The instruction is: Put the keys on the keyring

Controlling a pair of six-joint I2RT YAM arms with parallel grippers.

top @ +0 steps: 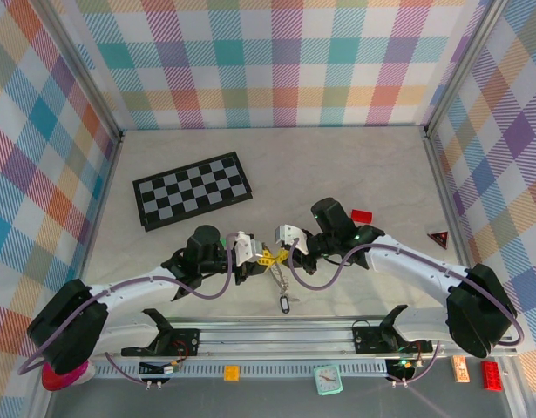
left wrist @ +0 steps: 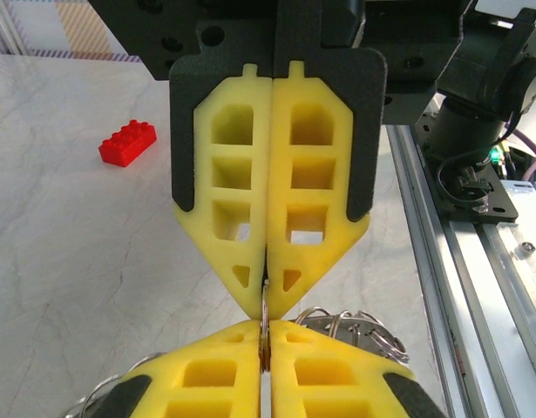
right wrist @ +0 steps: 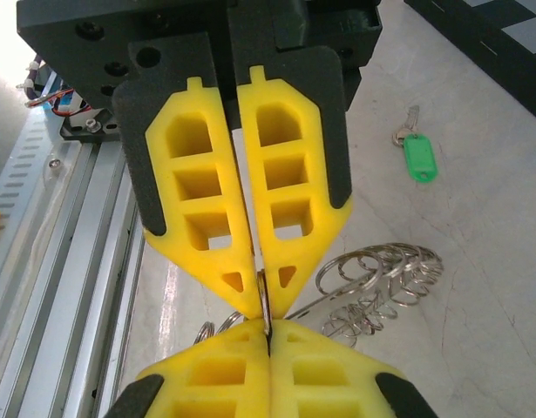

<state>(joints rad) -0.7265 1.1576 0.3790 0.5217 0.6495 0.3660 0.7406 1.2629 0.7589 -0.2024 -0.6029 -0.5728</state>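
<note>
left gripper (left wrist: 264,348) closed, pinching keyring (right wrist: 385,274) rim | right gripper (right wrist: 268,344) closed on same rim, tip to tip | green key (right wrist: 417,157) loose on table (right wrist: 485,218), apart | risk: thin rim slips if either arm twists

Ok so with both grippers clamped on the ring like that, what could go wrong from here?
1. The left gripper and right gripper pinch the thin keyring at nearly one spot, almost touching each other; any pull may make it slip or knock them together.
2. The green key lies apart on the table, and neither gripper is free. Letting go to fetch it could let the ring's bunched loops drop.
</note>
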